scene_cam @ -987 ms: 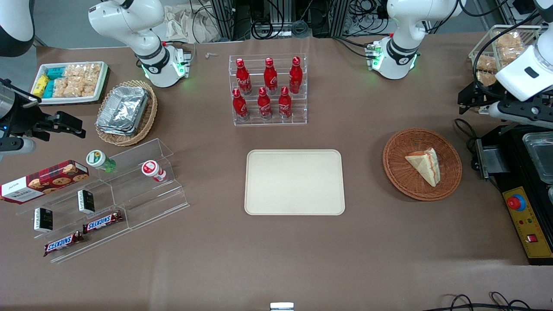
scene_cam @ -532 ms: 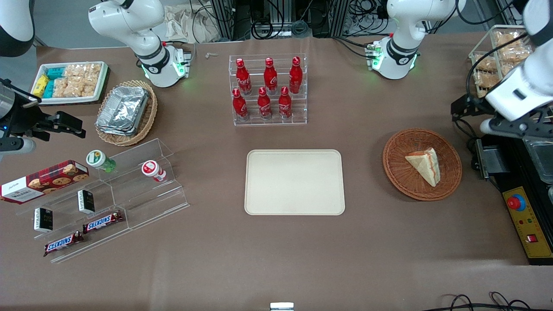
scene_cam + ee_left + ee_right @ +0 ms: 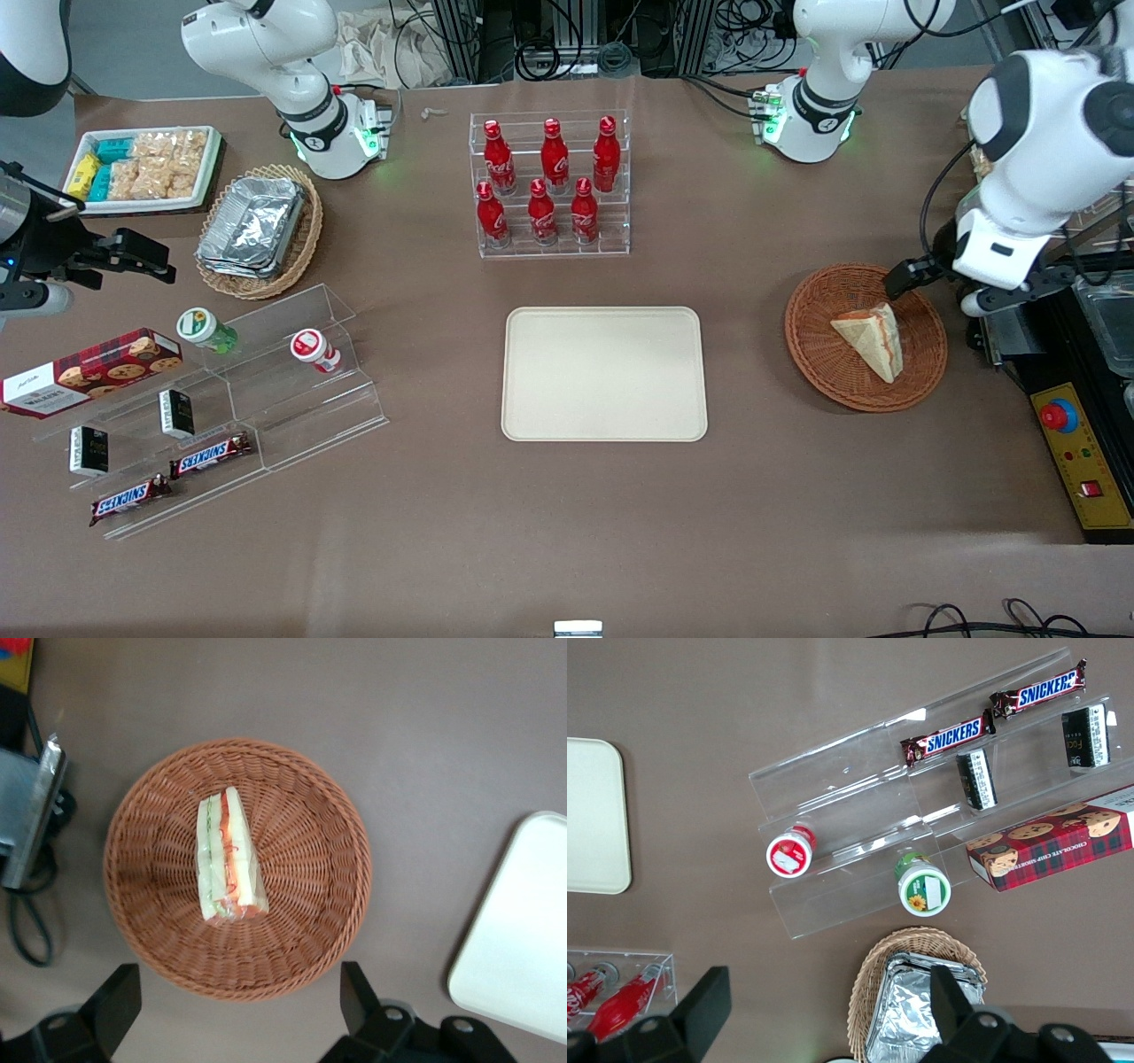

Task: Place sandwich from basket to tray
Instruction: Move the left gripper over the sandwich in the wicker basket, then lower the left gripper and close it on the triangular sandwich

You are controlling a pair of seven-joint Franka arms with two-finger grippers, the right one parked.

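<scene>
Sandwich [image 3: 871, 341] lies on its side mid-basket [image 3: 819, 354], right of frame centre; hand [image 3: 239, 1005], fingers spread wide and empty, hovers above the rim and should descend squarely, straddling the wedge's flat bread faces before closing.

Whole counter [image 3: 567, 532] seen from high in front, basket [image 3: 237, 870] viewed close from above the gripper [image 3: 239, 1014], basket [image 3: 866, 337] shared by both views.
</scene>
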